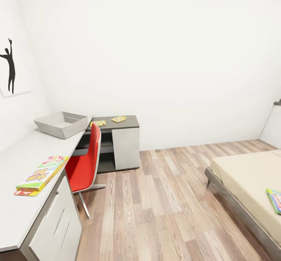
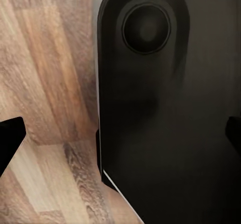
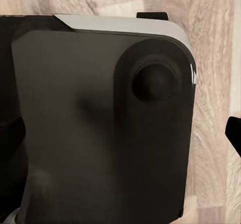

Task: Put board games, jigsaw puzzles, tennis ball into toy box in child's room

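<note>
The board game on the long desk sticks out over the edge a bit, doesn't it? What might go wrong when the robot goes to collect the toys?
Possibly these:
1. The board game overhangs the table's front edge, so a nudge might tip it to the floor.
2. The red chair stands close by the desk corner, near the toy box, and might block the robot's approach.
3. The jigsaw puzzles lie thin and flat, likely hard to pick up.
</note>
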You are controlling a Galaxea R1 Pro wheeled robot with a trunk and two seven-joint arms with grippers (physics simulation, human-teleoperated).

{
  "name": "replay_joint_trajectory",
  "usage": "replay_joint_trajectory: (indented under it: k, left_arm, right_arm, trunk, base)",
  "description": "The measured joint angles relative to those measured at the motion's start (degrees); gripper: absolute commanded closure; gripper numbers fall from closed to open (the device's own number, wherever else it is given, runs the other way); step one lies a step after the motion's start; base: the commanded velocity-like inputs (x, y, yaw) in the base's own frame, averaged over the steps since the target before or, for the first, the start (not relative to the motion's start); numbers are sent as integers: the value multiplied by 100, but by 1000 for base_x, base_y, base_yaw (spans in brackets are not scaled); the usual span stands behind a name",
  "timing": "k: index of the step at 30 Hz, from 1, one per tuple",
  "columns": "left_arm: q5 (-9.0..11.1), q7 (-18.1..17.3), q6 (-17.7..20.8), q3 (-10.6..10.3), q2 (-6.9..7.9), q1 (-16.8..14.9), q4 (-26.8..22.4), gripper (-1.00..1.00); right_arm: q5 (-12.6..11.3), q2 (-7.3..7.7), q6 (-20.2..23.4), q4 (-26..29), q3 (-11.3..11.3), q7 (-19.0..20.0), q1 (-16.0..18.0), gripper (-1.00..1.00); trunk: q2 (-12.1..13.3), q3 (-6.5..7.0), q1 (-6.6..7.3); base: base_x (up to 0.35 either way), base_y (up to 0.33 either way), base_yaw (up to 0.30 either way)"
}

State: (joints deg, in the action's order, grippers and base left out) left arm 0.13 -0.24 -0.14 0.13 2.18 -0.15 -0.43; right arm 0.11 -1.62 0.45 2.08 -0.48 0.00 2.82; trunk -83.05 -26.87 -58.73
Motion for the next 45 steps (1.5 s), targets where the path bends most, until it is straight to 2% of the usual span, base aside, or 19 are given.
replay_joint_trajectory:
  k: [8, 19, 25, 28, 30, 34, 36, 39, 44, 45]
  left_arm:
    - [27, -4, 23, 8, 0, -163, -25, -100]
    - [43, -35, 47, 19, -2, -560, -37, -100]
    - [50, -59, 175, 25, -7, -968, -36, -100]
    - [51, -63, 237, 27, -7, -1070, -35, -100]
    - [54, -69, 373, 30, -8, -1279, -38, -100]
    - [58, -74, 509, 36, -13, -1505, -40, -100]
    - [83, -81, 623, 46, -25, -1729, -42, -100]
    - [107, -84, 684, 51, -37, -1850, -42, -100]
    - [239, -92, 1015, 68, -88, -2349, -44, -100]
    - [240, -92, 1018, 66, -88, -2353, -43, -100]
  right_arm:
    - [-9, 72, 17, 19, -17, 6, 58, -100]
    - [-33, 266, 48, 57, -29, 14, 307, -100]
    - [-44, 371, 365, 61, -36, 11, 700, -100]
    - [-46, 382, 492, 62, -38, 7, 804, -100]
    - [-47, 396, 754, 67, -38, -1, 1016, -100]
    - [-47, 402, 1014, 74, -39, -6, 1252, -100]
    - [-45, 401, 1221, 99, -39, -11, 1487, -100]
    - [-45, 399, 1314, 114, -40, -12, 1614, -100]
    - [-45, 384, 1626, 208, -39, -14, 2144, -100]
    - [-46, 384, 1629, 207, -40, -14, 2148, -100]
  trunk:
    - [0, 0, 0]
    - [0, 0, 0]
    - [0, -2, 0]
    - [0, -7, 0]
    - [0, -9, 0]
    - [0, -19, 0]
    - [0, -24, 0]
    - [0, -36, 0]
    - [0, -58, 0]
    - [0, -65, 0]
  base:
    - [0, 0, -283]
    - [0, 0, -286]
    - [0, 0, -285]
    - [0, 0, -283]
    - [0, 0, -281]
    - [0, 0, -278]
    - [0, 0, -269]
    - [0, 0, -261]
    - [0, 0, -241]
    - [0, 0, -223]
